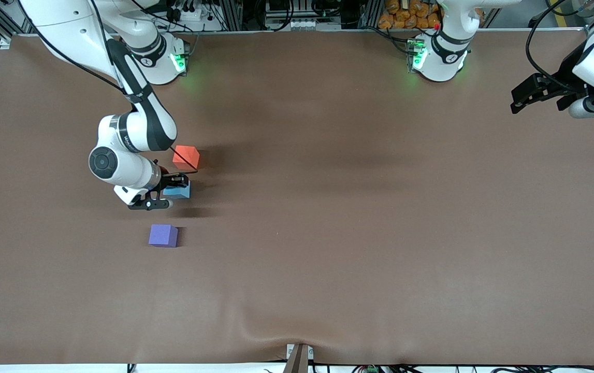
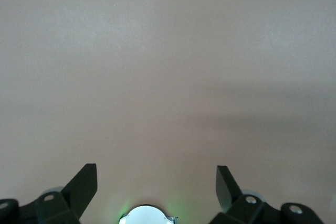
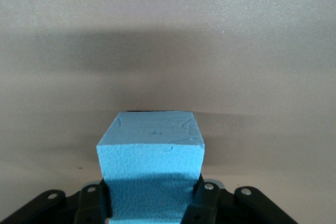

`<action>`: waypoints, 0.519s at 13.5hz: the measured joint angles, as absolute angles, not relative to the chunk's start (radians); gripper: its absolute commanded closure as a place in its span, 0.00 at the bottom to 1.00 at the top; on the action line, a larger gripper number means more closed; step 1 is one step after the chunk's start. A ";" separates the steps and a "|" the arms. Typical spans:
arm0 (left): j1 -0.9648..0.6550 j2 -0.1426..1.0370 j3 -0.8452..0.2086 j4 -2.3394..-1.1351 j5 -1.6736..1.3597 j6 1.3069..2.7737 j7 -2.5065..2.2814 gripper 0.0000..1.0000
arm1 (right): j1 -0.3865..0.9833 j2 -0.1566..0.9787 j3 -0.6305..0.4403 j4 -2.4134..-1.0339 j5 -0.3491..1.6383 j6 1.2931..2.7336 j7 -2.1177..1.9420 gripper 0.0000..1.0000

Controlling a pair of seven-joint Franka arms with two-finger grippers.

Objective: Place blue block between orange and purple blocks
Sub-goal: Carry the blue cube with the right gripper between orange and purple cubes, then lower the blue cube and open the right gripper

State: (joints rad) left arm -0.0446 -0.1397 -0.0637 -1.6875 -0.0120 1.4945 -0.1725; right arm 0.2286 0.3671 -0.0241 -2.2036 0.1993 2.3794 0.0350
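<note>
wide open brown table here, the whole middle and lower right of the front frame bare, its near edge running along the bottom of the frame and the far edge along the top under the two bases. all the action sits in the left-centre of the frame, toward the right arm's end of the table: the orange block highest of the three, the purple block lowest and nearest the front camera, and the blue block in the gap between them, a touch closer to the orange one, not touching either. free cloth all round the purple block, and a slim strip of cloth between orange and blue. the right arm drops in from its base at the upper left of the frame, elbow bent, wrist low and pointing nearly straight down, and the right gripper is pinching the blue block; in the right wrist view the blue block fills the lower centre with a black finger pressed against each flank (whether the cube is resting on the cloth or a hair above it, i cannot tell). the left arm waits, its left gripper hanging at the upper right edge of the front frame over the table's end; the left wrist view shows the left gripper spread wide over plain cloth.
</note>
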 measured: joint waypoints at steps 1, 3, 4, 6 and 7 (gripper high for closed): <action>-0.045 -0.140 -0.065 -1.687 -0.012 1.495 -0.173 0.00 | 0.228 0.369 -0.024 -2.204 0.201 2.383 0.038 1.00; -0.045 -0.140 -0.070 -1.687 -0.012 1.495 -0.172 0.00 | 0.229 0.369 -0.023 -2.205 0.203 2.389 0.054 0.84; -0.045 -0.140 -0.072 -1.687 -0.012 1.494 -0.172 0.00 | 0.230 0.369 -0.023 -2.206 0.203 2.392 0.058 0.36; -0.045 -0.140 -0.073 -1.685 -0.012 1.494 -0.172 0.00 | 0.230 0.370 -0.023 -2.207 0.203 2.392 0.064 0.00; -0.045 -0.140 -0.073 -1.684 -0.012 1.494 -0.172 0.00 | 0.229 0.373 -0.024 -2.206 0.203 2.392 0.064 0.00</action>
State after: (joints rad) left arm -0.0453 -0.1398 -0.0731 -1.6838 -0.0120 1.4943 -0.1725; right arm 0.2290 0.3733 -0.0238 -2.2064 0.2035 2.3924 0.0644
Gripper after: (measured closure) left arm 0.000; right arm 0.322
